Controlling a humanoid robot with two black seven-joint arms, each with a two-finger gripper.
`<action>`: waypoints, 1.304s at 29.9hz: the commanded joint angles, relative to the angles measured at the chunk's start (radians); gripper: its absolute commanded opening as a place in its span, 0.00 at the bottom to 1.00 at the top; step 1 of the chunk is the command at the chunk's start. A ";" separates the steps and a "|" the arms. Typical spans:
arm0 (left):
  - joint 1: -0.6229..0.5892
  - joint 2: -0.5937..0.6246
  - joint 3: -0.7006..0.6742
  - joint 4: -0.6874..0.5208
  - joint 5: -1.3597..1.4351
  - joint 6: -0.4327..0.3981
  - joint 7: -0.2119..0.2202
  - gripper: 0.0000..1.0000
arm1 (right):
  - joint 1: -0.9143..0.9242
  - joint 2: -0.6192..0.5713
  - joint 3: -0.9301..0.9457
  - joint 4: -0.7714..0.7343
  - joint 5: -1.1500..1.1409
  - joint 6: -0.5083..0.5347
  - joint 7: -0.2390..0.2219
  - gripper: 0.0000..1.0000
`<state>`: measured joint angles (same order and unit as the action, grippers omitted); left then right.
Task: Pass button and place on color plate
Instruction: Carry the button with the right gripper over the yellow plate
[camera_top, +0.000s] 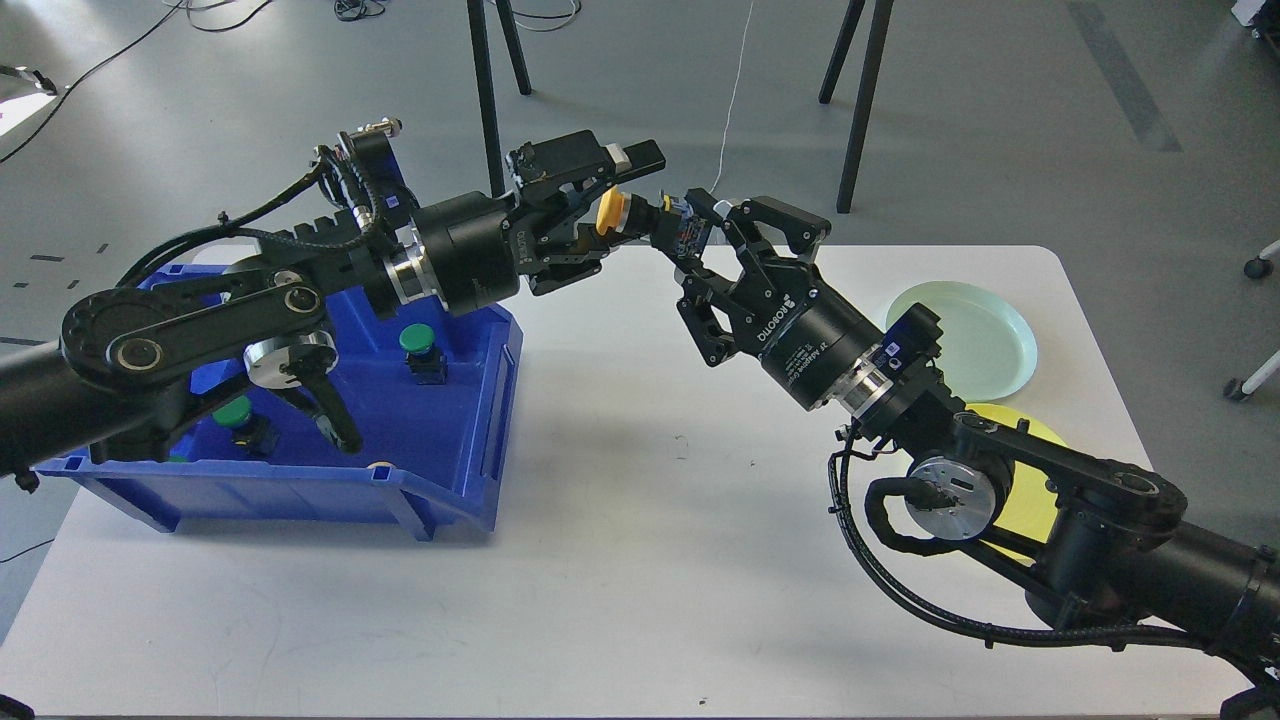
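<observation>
Yellow button (611, 213) hangs in mid-air above the far edge of the white table (640, 560), its yellow cap by the open left gripper (612, 200). Its dark body sticks out rightward, where the right gripper (700, 235) is closed on it. Left of the button, under the left arm, a blue bin (470, 440) holds green buttons (418, 342). Right of the button lie a pale green plate (975, 335) and a yellow plate (1035, 490), the latter partly hidden by the right arm. "ROBOTIQ" reads on the right gripper's body.
</observation>
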<state>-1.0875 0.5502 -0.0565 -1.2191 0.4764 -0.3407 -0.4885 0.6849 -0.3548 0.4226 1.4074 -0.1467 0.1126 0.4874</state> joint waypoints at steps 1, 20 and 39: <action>0.000 0.000 0.001 0.000 -0.001 0.000 0.000 0.89 | -0.011 -0.027 0.024 0.002 0.004 -0.002 0.001 0.13; 0.000 -0.004 0.000 0.010 -0.044 0.000 0.000 0.93 | -0.327 -0.539 0.171 0.022 -0.435 -0.472 0.001 0.12; 0.001 -0.004 0.000 0.018 -0.065 0.000 0.000 0.94 | -0.501 -0.486 0.051 -0.297 -0.864 -0.601 0.001 0.19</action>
<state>-1.0862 0.5461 -0.0567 -1.2033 0.4133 -0.3414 -0.4888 0.1799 -0.8757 0.4838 1.1299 -1.0098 -0.4889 0.4887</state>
